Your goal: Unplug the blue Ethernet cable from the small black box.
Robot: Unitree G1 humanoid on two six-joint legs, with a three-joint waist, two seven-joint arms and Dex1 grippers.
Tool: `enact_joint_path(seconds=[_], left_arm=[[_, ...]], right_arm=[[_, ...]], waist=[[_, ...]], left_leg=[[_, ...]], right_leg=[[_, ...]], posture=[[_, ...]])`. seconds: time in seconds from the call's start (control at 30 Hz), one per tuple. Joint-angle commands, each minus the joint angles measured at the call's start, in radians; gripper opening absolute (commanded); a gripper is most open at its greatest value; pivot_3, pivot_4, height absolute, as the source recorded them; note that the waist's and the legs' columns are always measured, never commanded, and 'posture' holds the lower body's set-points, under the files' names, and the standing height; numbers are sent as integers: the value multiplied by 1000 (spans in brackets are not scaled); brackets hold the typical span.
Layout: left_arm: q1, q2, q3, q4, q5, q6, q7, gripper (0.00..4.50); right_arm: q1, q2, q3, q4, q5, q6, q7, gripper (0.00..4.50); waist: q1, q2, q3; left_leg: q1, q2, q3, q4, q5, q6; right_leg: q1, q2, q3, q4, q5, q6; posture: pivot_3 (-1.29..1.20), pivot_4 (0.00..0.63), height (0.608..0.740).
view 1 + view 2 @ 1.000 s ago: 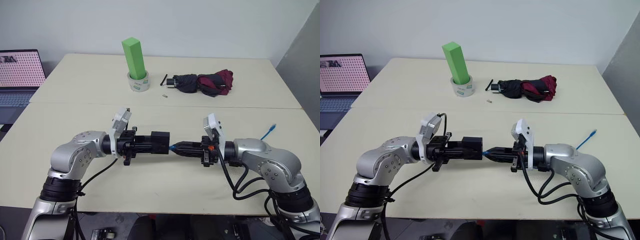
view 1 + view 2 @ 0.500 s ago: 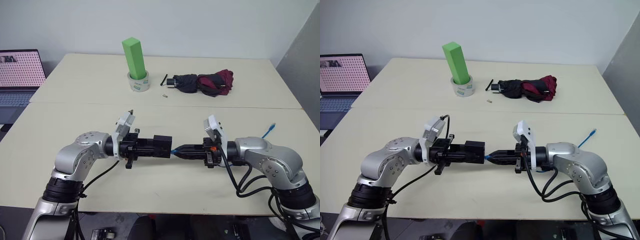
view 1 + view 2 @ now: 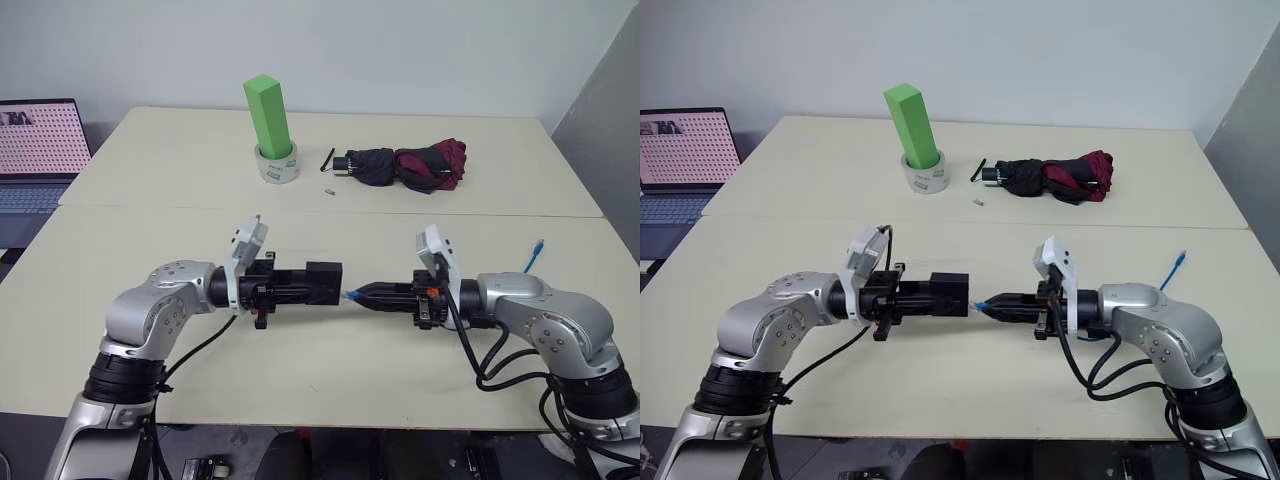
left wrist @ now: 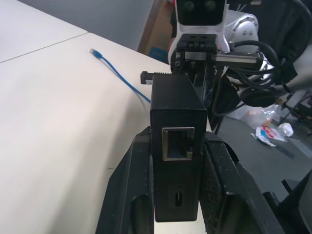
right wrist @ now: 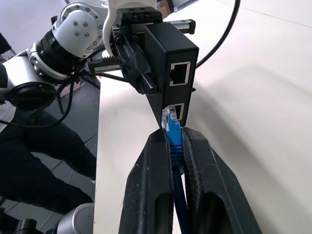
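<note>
So both arms are up over the near half of the table (image 3: 120,240), pointing at each other, roughly midway between the left and right edges. The left gripper (image 3: 318,284) is clamped tight on the small black box (image 3: 324,282), one finger on each flat side, holding it in the air with the port end facing the other arm. From the left wrist view you can see straight into the box's (image 4: 176,146) open Ethernet socket, with a smaller slot under it, and the fingers (image 4: 134,195) hug both sides of it.

The right gripper (image 3: 362,296) is pinched narrow on the blue Ethernet cable (image 5: 174,134), right behind the plug. In the right wrist view the clear plug tip sticks out just past the fingertips (image 5: 158,141) and sits just in front of the box's (image 5: 170,46) lower port. There's a small gap in the head views too, so the plug looks out of the socket, near the box but not in it.

The rest of the cable trails back behind the right arm, and its far plug end (image 3: 538,246) lies on the table near the right edge.

Further back on the table: a green block (image 3: 267,115) standing upright inside a roll of tape (image 3: 277,165), and a folded black and maroon umbrella (image 3: 405,166) to the right of it. A laptop (image 3: 35,150) sits off the left edge.
</note>
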Motion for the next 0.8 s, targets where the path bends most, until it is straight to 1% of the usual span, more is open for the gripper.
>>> enact_joint_path(seconds=[0.03,0.13,0.23,0.3,0.43,0.53,0.63,0.77,0.8], left_arm=[[-25,11,12,-39,-15,8,-3,779],[-14,33,35,-34,-9,9,3,779],[7,61,55,-24,11,-10,16,779],[16,67,73,-19,18,-14,44,779],[40,49,80,-33,69,-60,120,779],[59,24,79,-35,111,-111,179,779],[66,-16,81,-16,172,-182,255,779],[69,-50,74,19,250,-265,325,779],[69,-56,74,29,264,-287,335,779]], right_arm=[[-6,2,-21,-18,-13,-35,-4,25],[-1,-9,-24,-6,-42,-56,-5,25],[1,-20,-19,52,-129,-125,-21,25],[-11,-14,-19,140,-216,-202,-54,25],[-55,-26,16,367,-471,-428,-159,24],[-92,4,7,505,-584,-501,-266,24],[-131,37,-16,635,-659,-538,-369,24],[-153,61,-40,699,-679,-540,-401,24],[-155,65,-50,701,-676,-531,-406,374]], waist=[[0,0,0],[0,0,0],[0,0,0],[0,0,0],[1,0,0],[0,0,0],[-1,0,0],[-1,0,0],[-1,0,0]], left_leg=[[0,0,0,0,0,0],[0,0,0,0,0,0],[0,0,0,0,0,0],[0,0,0,0,0,0],[0,0,1,0,0,-1],[0,0,2,0,2,-3],[0,0,3,0,2,-3],[0,0,4,-1,2,-3],[-1,0,4,0,2,-3]], right_leg=[[0,0,0,0,0,0],[0,0,0,0,0,0],[0,0,0,0,0,0],[0,0,0,0,0,0],[0,0,1,0,0,0],[-1,0,2,0,0,0],[-2,0,2,1,0,0],[-3,0,3,2,0,0],[-3,0,3,1,0,0]], posture=[[0,150,740],[0,150,740],[0,150,740],[0,150,740],[0,150,740],[0,150,740],[0,150,740],[0,150,740],[0,150,740]])
